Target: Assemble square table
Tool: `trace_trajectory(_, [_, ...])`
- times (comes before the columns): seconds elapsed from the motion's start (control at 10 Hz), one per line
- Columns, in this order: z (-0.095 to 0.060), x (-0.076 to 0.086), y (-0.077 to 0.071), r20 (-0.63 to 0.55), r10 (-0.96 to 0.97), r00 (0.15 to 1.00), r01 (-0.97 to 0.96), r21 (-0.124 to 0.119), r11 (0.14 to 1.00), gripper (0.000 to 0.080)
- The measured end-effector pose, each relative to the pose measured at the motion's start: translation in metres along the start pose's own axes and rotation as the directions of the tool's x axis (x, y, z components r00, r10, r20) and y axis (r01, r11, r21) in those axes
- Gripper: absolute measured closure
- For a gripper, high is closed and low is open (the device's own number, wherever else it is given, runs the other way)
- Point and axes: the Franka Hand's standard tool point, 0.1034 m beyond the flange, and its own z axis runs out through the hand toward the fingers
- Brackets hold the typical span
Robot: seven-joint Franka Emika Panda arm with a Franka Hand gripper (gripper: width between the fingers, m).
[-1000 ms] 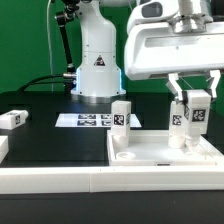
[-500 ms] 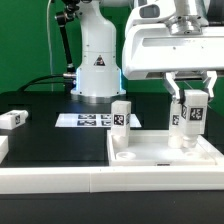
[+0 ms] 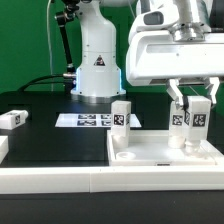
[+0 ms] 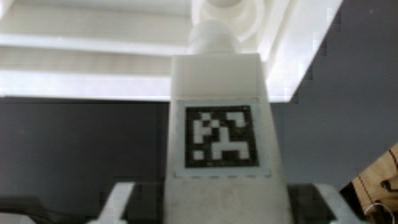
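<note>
Tool [image 3: 190, 105] around upright leg [image 3: 190, 124] — at tabletop [image 3: 150, 153] corner

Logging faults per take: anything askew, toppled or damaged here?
Nothing stands out. The gripper holds a leg upright over the tabletop, a second leg stands upright at its corner, a third leg lies loose at the exterior view's left.

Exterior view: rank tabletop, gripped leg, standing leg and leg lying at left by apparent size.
1. Tabletop.
2. Gripped leg, likely only because it is nearer.
3. Standing leg.
4. Lying leg.
</note>
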Motion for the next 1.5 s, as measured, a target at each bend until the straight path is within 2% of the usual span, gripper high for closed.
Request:
trace_trajectory(0.2, [0.002, -0.004, -0.004, 0.009, -0.007, 1.000, 0.007, 0.003, 1.000, 0.0508])
trace_trajectory(0.8, [0.012, -0.017, -0.004, 0.027, -0.011, 1.000, 0.011, 0.000, 1.000, 0.0508])
trace_trajectory(1.4, [0.013, -0.015, -0.004, -0.014, -0.015, 1.000, 0.015, -0.008, 1.000, 0.0508])
trace_trajectory(1.5, [0.013, -0.015, -0.004, -0.014, -0.015, 1.000, 0.015, -0.008, 1.000, 0.0414])
